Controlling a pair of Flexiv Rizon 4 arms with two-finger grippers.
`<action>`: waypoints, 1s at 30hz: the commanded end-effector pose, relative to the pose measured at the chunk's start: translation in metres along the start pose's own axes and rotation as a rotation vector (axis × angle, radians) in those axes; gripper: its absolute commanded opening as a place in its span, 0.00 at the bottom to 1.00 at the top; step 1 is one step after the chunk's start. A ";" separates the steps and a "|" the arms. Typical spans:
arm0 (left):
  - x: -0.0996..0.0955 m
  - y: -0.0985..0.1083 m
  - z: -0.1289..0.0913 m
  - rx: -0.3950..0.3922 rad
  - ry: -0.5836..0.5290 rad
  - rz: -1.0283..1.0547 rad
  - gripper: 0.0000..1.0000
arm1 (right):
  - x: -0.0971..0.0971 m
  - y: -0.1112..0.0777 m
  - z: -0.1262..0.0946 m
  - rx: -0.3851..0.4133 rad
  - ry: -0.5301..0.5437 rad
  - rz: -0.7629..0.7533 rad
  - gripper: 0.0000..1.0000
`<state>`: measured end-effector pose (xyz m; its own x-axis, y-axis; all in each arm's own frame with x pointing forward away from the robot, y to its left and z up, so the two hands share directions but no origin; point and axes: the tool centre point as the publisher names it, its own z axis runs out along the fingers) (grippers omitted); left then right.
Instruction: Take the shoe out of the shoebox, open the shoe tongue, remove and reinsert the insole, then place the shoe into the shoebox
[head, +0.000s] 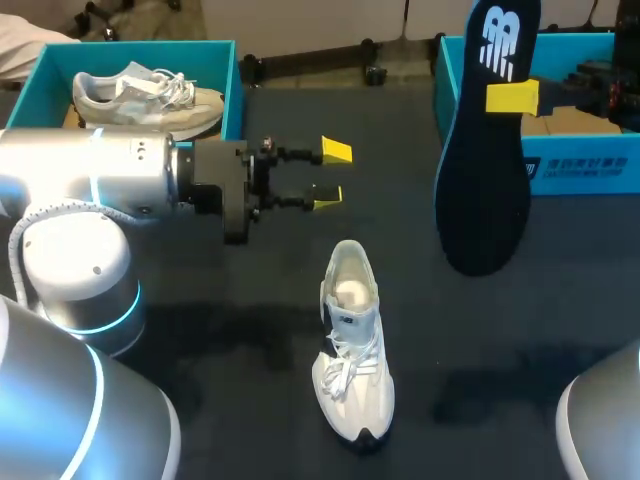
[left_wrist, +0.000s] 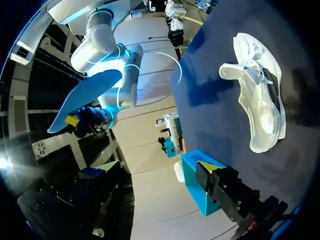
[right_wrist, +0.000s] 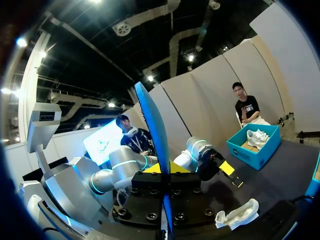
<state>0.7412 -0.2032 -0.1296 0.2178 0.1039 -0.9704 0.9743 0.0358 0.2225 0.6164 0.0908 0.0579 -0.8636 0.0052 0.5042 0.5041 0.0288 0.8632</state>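
Nearest stood the left arm (head: 90, 180), left of the shoe (head: 352, 345). Beyond the shoe to its left, a teal box (head: 238, 90) held the other shoe (head: 145, 95). The left fingers (head: 337, 151) hung apart and empty just beyond the shoe's heel. That shoe lay on the dark surface (head: 200, 330), toe toward the camera, laces loose. Right of it, the right fingers (head: 512, 97) were clamped on the insole (head: 485, 190), held upright, with a second box (head: 580, 165) farther right.
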 end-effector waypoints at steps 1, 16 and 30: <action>-0.004 0.001 0.003 0.000 0.000 0.005 1.00 | -0.014 0.000 0.004 0.052 -0.008 0.078 0.00; -0.009 0.006 -0.002 -0.019 -0.015 -0.005 1.00 | -0.098 -0.010 0.026 0.149 -0.001 0.328 0.00; -0.009 0.006 -0.002 -0.019 -0.015 -0.005 1.00 | -0.098 -0.010 0.026 0.149 -0.001 0.328 0.00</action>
<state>0.7453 -0.2009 -0.1187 0.2118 0.0894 -0.9732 0.9747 0.0530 0.2170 0.6926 0.1141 -0.0019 -0.6566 0.0405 0.7532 0.7488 0.1547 0.6444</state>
